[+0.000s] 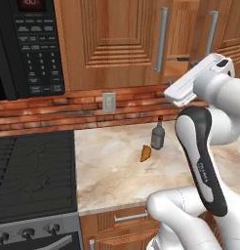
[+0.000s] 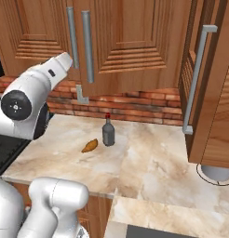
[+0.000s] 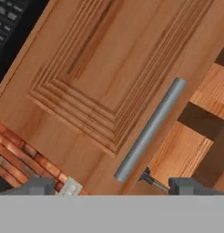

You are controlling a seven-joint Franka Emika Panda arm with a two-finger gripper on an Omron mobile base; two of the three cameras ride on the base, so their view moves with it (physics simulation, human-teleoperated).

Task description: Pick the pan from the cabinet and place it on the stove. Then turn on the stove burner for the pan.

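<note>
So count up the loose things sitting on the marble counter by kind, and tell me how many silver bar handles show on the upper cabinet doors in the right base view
Dark glass bottle with red cap: 1
Small orange-brown curved food item: 1
Long vertical silver bar handles: 3
Total: 5

Your two base views look forward and down from either side, sharing the bottle (image 1: pixel 158 133) (image 2: pixel 108 130); your hand view sits close against the cabinet (image 3: pixel 100 68) door.

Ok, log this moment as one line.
gripper: open | facing cabinet left door | right door ajar | pan handle visible | stove bare
</note>
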